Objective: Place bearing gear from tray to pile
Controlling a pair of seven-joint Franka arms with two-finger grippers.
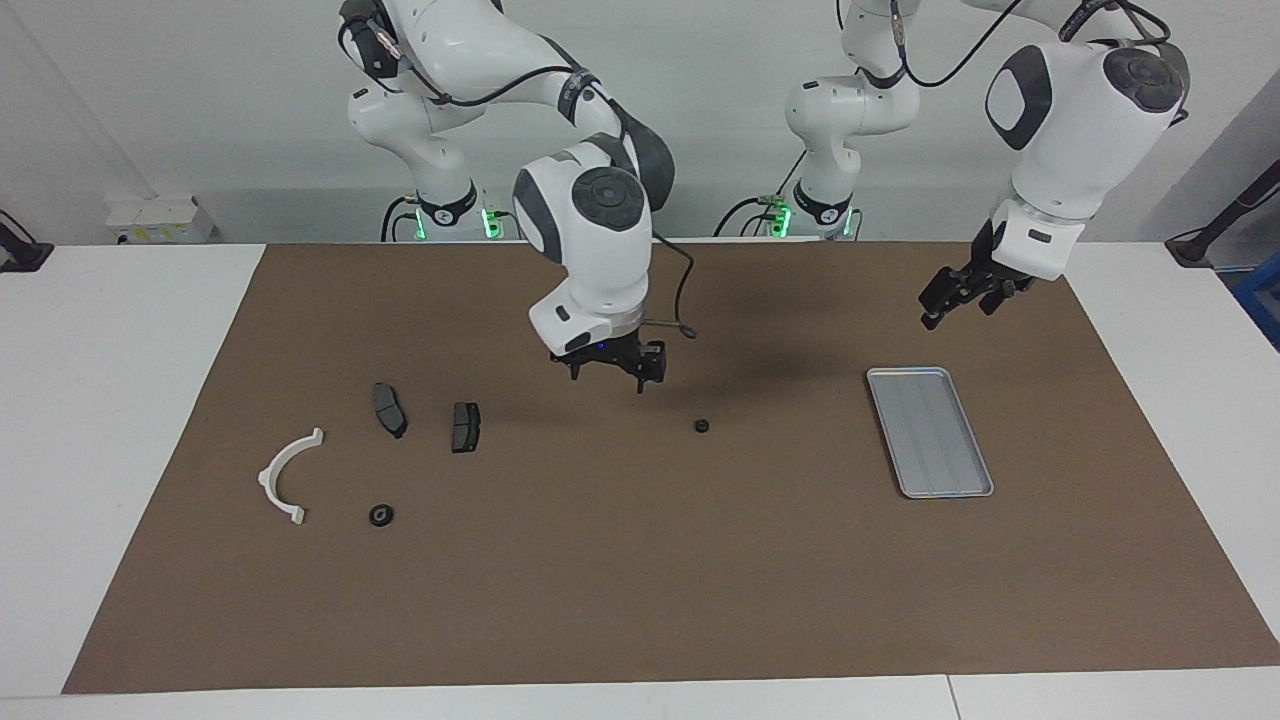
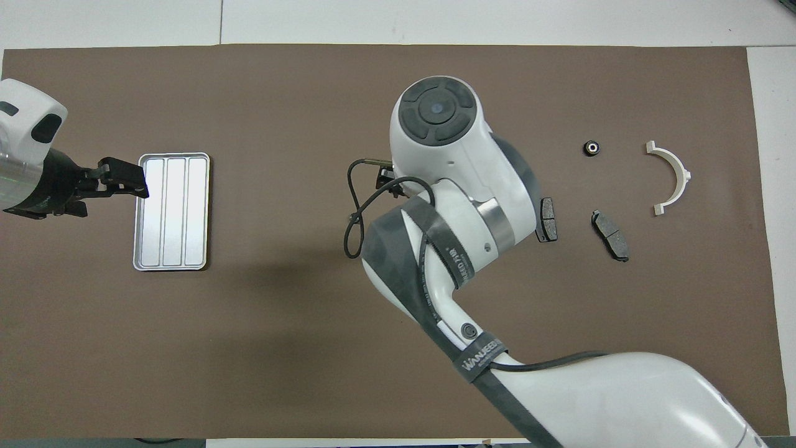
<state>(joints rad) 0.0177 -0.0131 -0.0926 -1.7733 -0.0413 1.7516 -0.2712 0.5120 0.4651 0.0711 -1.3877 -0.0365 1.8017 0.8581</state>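
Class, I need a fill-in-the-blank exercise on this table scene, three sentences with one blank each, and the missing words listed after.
1. The silver tray holds ____ parts.
2. The small round gear lies on the mat beside the white ____ bracket.
3. The number of dark brake-pad pieces on the mat is ____.

Missing words: no; semicircular; two

I see my white table [image 1: 120, 400] under a brown mat [image 1: 640, 600] bearing tray [image 1: 930, 432], two bearing gears [image 1: 380, 516], bracket [image 1: 285, 476], brake pads [image 1: 465, 427].
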